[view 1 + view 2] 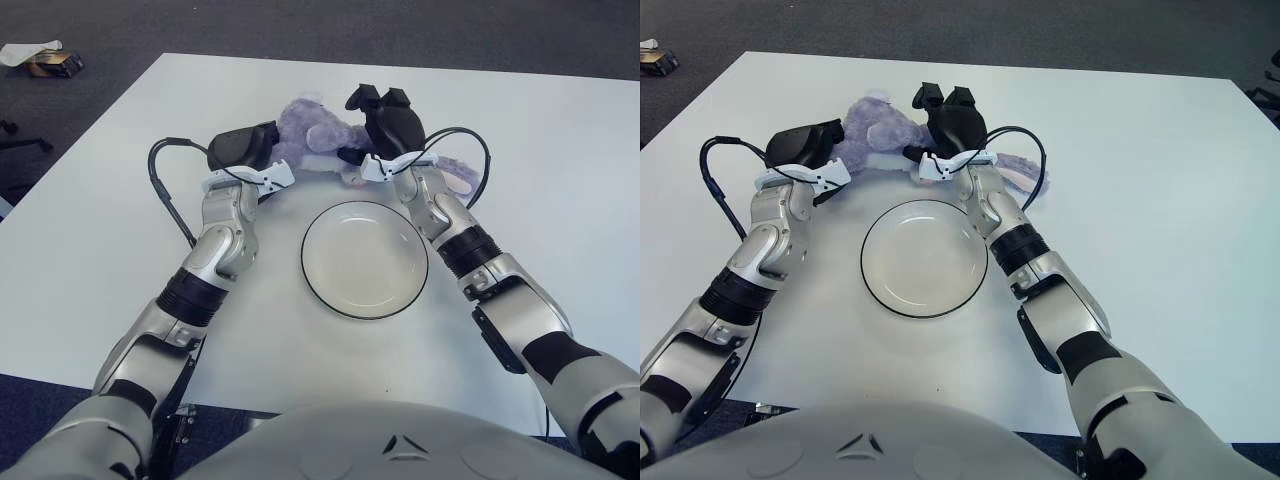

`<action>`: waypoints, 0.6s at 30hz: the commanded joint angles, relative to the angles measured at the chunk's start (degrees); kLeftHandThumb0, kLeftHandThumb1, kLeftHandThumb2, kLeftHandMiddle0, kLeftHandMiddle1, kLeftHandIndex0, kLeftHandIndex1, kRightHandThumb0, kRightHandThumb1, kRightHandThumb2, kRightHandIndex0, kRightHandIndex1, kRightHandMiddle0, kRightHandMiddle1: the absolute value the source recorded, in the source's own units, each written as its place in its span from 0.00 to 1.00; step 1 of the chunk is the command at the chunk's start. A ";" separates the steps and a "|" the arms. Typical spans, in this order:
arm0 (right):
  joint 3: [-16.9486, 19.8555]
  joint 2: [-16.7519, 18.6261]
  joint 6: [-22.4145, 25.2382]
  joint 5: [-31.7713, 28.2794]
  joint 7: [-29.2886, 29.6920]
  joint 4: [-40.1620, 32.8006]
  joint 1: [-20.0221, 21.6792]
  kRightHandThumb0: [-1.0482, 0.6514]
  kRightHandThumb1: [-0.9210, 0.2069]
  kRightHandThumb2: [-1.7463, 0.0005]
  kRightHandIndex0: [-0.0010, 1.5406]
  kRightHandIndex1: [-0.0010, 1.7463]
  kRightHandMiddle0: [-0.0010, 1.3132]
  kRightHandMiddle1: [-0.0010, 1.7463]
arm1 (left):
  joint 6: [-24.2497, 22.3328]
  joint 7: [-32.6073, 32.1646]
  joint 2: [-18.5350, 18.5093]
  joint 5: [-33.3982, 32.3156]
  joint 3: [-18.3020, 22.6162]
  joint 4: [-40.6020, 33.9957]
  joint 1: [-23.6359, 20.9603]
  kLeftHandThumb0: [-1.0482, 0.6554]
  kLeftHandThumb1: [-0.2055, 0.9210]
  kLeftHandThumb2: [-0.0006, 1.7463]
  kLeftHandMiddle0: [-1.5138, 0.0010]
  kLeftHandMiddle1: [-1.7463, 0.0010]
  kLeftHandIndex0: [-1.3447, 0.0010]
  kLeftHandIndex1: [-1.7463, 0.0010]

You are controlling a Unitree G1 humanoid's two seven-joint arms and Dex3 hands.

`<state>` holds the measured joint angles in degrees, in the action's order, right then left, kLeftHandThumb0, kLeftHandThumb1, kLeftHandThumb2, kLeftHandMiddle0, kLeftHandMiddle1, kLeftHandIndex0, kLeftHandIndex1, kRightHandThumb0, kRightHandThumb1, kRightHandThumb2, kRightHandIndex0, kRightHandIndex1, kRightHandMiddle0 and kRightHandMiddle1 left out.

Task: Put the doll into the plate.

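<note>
A white bench [90, 230] fills most of the frame, set on dark grey carpet [300, 25], with a small scrap of clutter [40, 58] on the floor at the upper left corner.

The purple doll [315, 130] lies on the bench in the upper middle of the frame, just above the empty plate [365, 258] at the centre. The left hand [243, 150] is pressed against the doll's left end and the right hand [385, 120] sits over its right part. Whether the left hand's fingers have closed on the plush I cannot tell, since the dark hand body hides them, while the right hand's are open.

To do this step well, I judge both hands should squeeze inward evenly until the soft body is pinned between them, lift it clear of the plate's rim, then bring it down towards the frame's centre and let go only once it sits inside the rim. A lopsided grip would likely let the floppy doll sag and drape over the edge.
</note>
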<state>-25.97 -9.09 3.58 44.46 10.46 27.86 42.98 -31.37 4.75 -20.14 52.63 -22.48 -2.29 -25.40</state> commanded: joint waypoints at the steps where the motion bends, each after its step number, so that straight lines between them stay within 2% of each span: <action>1: -0.18 -1.00 1.33 -0.49 -3.92 -1.83 -1.55 0.12 0.20 0.65 0.00 0.25 0.00 0.45 | 0.13 -0.05 0.06 1.34 0.20 -0.67 0.67 0.61 0.07 1.00 0.36 0.10 0.44 0.00; 6: 0.56 -1.15 2.36 -2.78 -8.34 -4.51 -3.59 0.08 0.14 0.70 0.00 0.14 0.00 0.39 | -0.22 0.29 0.46 1.95 0.11 -0.43 0.48 0.61 0.09 1.00 0.38 0.07 0.45 0.00; 13: 1.34 -2.24 4.03 -5.83 -15.69 -9.64 -6.36 0.04 0.06 0.76 0.00 0.06 0.00 0.36 | -1.27 1.05 1.29 2.74 0.34 -0.58 0.42 0.61 0.09 1.00 0.38 0.08 0.45 0.00; 18: 1.54 -3.42 4.87 -6.92 -20.08 -11.34 -6.73 0.01 0.01 0.80 0.00 0.01 0.00 0.35 | -1.21 0.74 1.75 2.56 0.57 -0.43 0.34 0.61 0.09 1.00 0.38 0.08 0.45 0.00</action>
<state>-24.94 -11.29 7.62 38.54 -6.98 17.75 36.93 -32.60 5.20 -18.58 54.66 -22.39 -2.36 -25.20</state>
